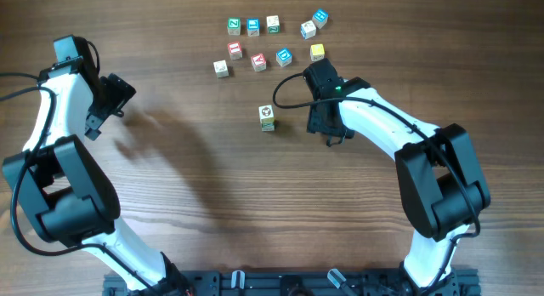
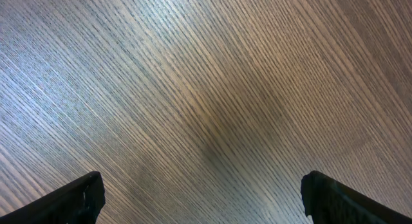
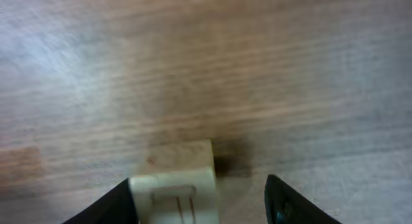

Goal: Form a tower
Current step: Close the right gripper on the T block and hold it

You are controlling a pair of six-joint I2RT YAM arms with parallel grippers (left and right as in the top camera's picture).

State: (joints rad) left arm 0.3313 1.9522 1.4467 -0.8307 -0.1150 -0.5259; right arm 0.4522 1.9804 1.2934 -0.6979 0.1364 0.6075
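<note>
right gripper straddles a pale cube, jaws part open: one finger against its side, a gap at the other, so not clamped yet. i judge this is the yellow cube near the far edge of the tabletop, wanted as the cap. the tower stands near the tabletop's middle, apart from the loose cubes, which leaves approach room. from above its dark-marked top face and a side face show; height unknown. left gripper wide open, empty, by the left edge. the pale cube's lower part is cut off.
</note>
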